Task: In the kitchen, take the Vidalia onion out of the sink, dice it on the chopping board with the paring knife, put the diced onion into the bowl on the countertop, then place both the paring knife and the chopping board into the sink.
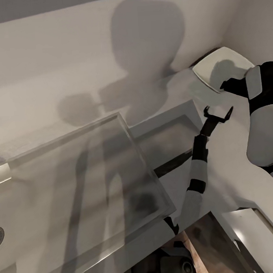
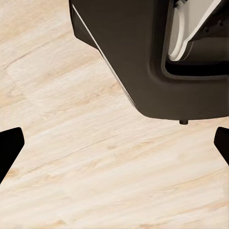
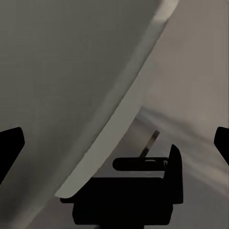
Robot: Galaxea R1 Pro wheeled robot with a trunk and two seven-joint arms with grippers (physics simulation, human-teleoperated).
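Bowl sits at worktop's far right corner, just beyond my right gripper, fingers spread, empty; right arm nearer.

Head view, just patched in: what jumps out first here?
A big translucent glass-like slab tilts across the lower left, with the robot's rounded shadow cast on the pale wall behind it. Right of centre, a thin banded arm reaches up to an open black claw hovering over the countertop, just below a white bowl in the corner. The left wrist view looks down at light wood floor.
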